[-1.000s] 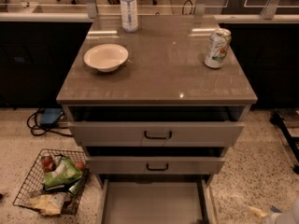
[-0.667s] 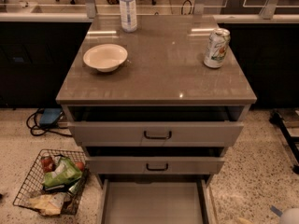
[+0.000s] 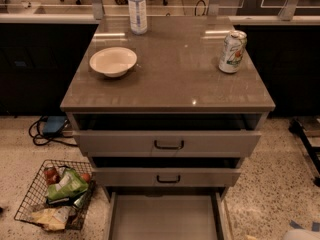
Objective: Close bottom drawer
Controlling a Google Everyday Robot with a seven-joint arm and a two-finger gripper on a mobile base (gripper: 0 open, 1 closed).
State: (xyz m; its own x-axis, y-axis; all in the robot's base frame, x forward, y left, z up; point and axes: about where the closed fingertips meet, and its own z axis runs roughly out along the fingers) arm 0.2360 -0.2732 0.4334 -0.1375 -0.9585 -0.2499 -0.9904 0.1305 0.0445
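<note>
Dropping lower, claw (image 3: 301, 234) beside open bottom drawer (image 3: 165, 216).

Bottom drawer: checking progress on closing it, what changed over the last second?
Little. The claw, likely the pale shape at the bottom-right corner, shifted slightly and is still off the drawer. The bottom drawer stays pulled out; bowl, can, bottle and basket unchanged.
</note>
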